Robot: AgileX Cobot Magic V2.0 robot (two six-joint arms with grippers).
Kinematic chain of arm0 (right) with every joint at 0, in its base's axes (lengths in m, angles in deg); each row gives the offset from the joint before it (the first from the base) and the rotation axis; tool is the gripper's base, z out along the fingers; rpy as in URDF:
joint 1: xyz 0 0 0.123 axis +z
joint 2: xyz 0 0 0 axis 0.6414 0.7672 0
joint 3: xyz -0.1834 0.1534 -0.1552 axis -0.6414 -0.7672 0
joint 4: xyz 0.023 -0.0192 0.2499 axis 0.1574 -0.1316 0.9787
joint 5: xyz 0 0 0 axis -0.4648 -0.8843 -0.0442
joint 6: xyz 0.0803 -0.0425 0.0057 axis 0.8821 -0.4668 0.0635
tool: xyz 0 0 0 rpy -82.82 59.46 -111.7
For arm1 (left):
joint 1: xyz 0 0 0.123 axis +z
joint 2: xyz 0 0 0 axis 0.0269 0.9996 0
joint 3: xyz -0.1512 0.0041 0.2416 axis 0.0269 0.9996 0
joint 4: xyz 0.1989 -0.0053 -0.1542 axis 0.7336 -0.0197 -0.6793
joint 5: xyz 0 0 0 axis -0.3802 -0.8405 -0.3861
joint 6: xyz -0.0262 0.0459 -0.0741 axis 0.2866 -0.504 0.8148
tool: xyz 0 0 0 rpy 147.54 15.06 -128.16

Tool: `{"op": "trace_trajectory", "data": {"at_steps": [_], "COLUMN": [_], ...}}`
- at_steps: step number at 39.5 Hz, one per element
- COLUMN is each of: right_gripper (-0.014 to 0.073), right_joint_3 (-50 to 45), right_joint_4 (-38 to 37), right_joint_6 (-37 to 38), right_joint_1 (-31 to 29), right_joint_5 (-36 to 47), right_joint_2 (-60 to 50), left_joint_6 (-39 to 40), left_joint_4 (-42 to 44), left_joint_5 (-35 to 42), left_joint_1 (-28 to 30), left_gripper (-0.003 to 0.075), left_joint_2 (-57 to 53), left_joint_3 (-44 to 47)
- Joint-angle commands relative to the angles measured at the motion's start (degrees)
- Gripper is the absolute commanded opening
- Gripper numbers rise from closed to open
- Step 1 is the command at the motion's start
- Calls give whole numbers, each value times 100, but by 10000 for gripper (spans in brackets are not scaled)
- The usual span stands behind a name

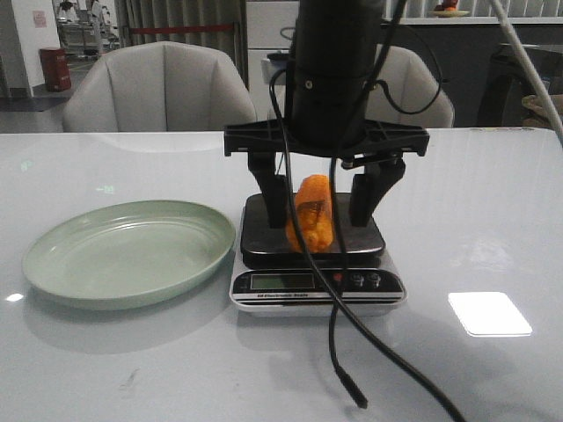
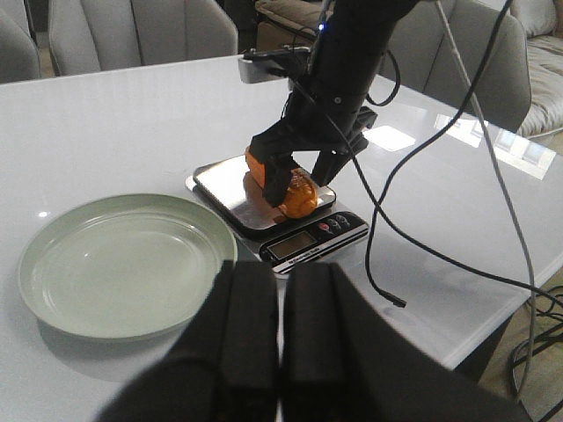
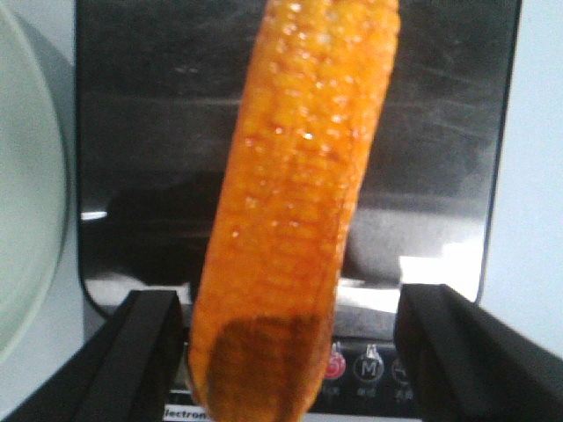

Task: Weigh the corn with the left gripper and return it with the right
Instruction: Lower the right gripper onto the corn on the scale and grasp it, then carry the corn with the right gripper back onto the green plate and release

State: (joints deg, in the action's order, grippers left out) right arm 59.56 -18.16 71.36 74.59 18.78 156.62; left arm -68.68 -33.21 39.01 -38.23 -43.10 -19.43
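The orange-yellow corn [image 1: 312,215] lies on the steel top of a small kitchen scale [image 1: 264,303], with one end over the display side. My right gripper [image 1: 318,218] hangs straight above it, open, one finger on each side of the cob. The right wrist view shows the corn [image 3: 299,220] between the fingers [image 3: 145,352], with a clear gap on one side. The left wrist view shows the same: corn [image 2: 286,185], scale [image 2: 308,242], right gripper [image 2: 301,180]. My left gripper [image 2: 281,272] is shut and empty, held back near the table's front edge.
A pale green plate [image 1: 40,264] stands left of the scale and also shows in the left wrist view [image 2: 53,308]. A black cable [image 1: 334,352] trails from the right arm across the table front. Grey chairs [image 1: 158,88] stand behind the table.
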Motion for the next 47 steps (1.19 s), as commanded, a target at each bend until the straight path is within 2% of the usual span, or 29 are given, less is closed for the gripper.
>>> {"op": "trace_trajectory", "data": {"at_steps": [1, 11, 13, 18, 23, 32, 35, 41, 44, 47], "right_gripper": [562, 213, 185, 184, 184, 220, 296, 517, 574, 589], "right_joint_3": [337, 485, 587, 821, 833, 833, 833, 833, 833, 833], "right_joint_4": [-164, -8, 173, 490, 633, 634, 647, 682, 682, 682], "right_joint_6": [33, 82, 76, -60, -61, -72, -72, -72, -72, -72], "right_joint_1": [-9, 9, 51, 303, 659, 1105, 1153, 1199, 1201, 1201], "right_joint_5": [-7, 194, 209, 483, 1166, 2084, 2188, 2313, 2313, 2300], "right_joint_2": [-123, -48, -48, -48, -16, 284, 390, 513, 513, 506], "left_joint_6": [0, 0, 0, 0, 0, 0, 0, 0, 0, 0], "left_joint_4": [-1, -1, -1, -1, -1, -1, -1, -1, -1, -1], "left_joint_5": [468, 468, 468, 468, 468, 468, 468, 468, 468, 468], "left_joint_1": [-12, -12, -12, -12, -12, -12, -12, -12, -12, -12], "left_gripper": [113, 113, 113, 113, 113, 113, 113, 113, 113, 113], "left_joint_2": [68, 68, 68, 68, 68, 68, 68, 68, 68, 68], "left_joint_3": [-164, -164, -164, -164, -164, -164, -164, -164, -164, -164]}}
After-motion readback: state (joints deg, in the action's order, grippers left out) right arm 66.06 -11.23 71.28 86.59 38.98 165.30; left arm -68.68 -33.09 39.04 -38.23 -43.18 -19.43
